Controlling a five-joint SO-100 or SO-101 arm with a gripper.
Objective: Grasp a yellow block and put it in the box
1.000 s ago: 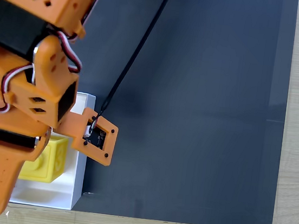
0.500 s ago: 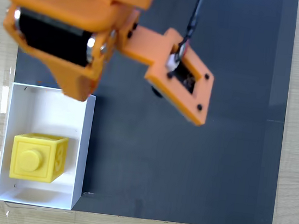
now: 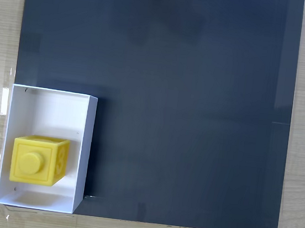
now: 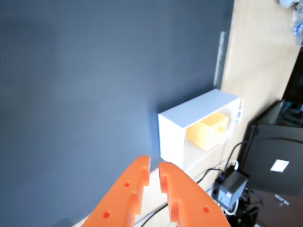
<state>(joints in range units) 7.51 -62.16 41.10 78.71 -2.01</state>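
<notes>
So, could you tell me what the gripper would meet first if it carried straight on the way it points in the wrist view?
Probably the near wall of the box, just ahead of the gripper; depth is uncertain.

In the wrist view the gripper is at the bottom, its two fingers close side by side over the mat. The box sits just past the fingertips, a little to the right. The block lies inside the box.
</notes>
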